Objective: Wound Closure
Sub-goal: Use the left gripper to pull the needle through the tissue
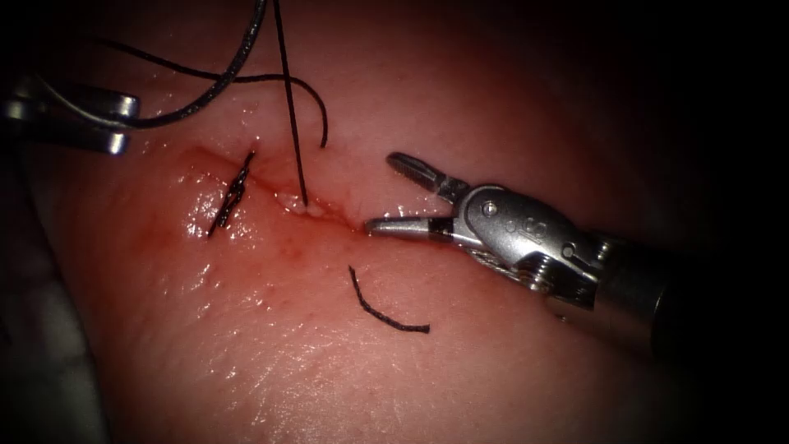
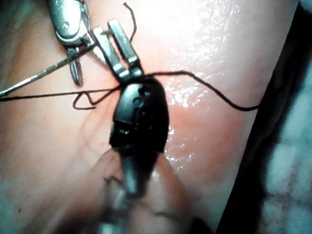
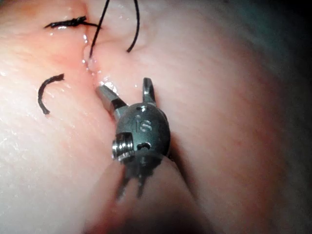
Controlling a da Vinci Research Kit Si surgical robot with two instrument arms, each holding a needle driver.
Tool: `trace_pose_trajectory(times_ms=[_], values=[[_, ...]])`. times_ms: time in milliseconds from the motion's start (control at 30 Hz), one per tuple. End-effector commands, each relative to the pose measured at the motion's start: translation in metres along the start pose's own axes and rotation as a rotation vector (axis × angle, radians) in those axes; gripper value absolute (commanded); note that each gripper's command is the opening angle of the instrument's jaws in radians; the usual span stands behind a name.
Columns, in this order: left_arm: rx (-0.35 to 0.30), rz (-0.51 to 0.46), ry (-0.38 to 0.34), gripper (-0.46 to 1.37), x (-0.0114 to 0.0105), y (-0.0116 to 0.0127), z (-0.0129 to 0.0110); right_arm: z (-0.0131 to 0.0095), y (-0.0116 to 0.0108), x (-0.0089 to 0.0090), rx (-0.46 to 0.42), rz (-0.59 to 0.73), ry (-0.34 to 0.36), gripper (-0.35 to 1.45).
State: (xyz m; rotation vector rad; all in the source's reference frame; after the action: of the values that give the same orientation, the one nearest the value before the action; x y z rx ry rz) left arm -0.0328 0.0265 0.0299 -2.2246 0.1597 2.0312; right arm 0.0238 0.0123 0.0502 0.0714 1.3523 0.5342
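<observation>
Endoscope view: your right gripper (image 1: 378, 193) gapes empty beside the cut's (image 1: 329, 215) right end; your left gripper (image 1: 123, 123) clamps the curved needle.

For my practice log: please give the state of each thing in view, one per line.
left tool: shut on the needle, left of the cut
right tool: open, empty, at the cut's right end
thread: enters the tissue at the cut
tied stitch: across the cut
cut end of thread: loose on the tissue
</observation>
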Motion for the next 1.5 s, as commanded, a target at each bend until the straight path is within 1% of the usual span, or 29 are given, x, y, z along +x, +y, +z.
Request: trace_pose_trajectory(times_ms=[33, 100, 233, 433, 600, 700, 800, 967, 1100, 1300, 1367, 1400, 1467, 1500], values=[[0.006, 0.008, 0.000, -0.35, 0.0000, -0.0002, 0.0001, 0.0000, 0.0000, 0.0000, 0.005, 0.000, 0.000, 1.19], [0.024, 0.035, -0.007, -0.35, 0.0001, -0.0013, 0.0000, 0.0000, 0.0000, 0.0000, 0.006, 0.000, 0.000, 1.19], [0.042, 0.051, -0.021, -0.35, 0.0001, -0.0022, -0.0002, -0.0001, 0.0000, 0.0000, 0.006, 0.000, 0.000, 1.19], [0.064, 0.068, -0.033, -0.35, -0.0002, -0.0025, -0.0005, -0.0001, 0.0000, 0.0000, 0.007, 0.000, -0.003, 1.19], [0.067, 0.071, -0.039, -0.35, -0.0006, -0.0024, -0.0009, -0.0001, -0.0001, 0.0001, 0.008, 0.000, -0.002, 1.19], [0.065, 0.077, -0.040, -0.35, -0.0010, -0.0018, -0.0012, -0.0002, -0.0001, 0.0001, 0.009, 0.000, -0.002, 1.19], [0.064, 0.089, -0.041, -0.35, -0.0015, -0.0007, -0.0015, -0.0003, -0.0001, 0.0002, 0.009, 0.001, -0.002, 1.19], [0.064, 0.087, -0.042, -0.35, -0.0030, 0.0019, -0.0018, -0.0002, 0.0000, 0.0003, 0.009, 0.003, -0.003, 1.19], [0.064, 0.086, -0.043, -0.35, -0.0040, 0.0034, -0.0019, -0.0003, 0.0000, 0.0004, 0.009, 0.003, -0.004, 1.19], [0.062, 0.090, -0.053, -0.35, -0.0062, 0.0062, -0.0010, -0.0003, 0.0001, 0.0010, 0.007, 0.032, -0.006, 1.19], [0.061, 0.086, -0.058, -0.35, -0.0074, 0.0073, -0.0004, -0.0004, 0.0001, 0.0015, 0.008, 0.042, -0.007, 1.19], [0.062, 0.088, -0.059, -0.35, -0.0075, 0.0074, -0.0003, -0.0004, 0.0001, 0.0016, 0.008, 0.042, -0.007, 1.19], [0.059, 0.094, -0.068, -0.35, -0.0086, 0.0082, 0.0002, -0.0007, 0.0001, 0.0022, 0.011, 0.047, -0.009, 1.19], [0.059, 0.094, -0.068, -0.35, -0.0086, 0.0082, 0.0002, -0.0007, 0.0001, 0.0022, 0.011, 0.047, -0.009, 1.19]])
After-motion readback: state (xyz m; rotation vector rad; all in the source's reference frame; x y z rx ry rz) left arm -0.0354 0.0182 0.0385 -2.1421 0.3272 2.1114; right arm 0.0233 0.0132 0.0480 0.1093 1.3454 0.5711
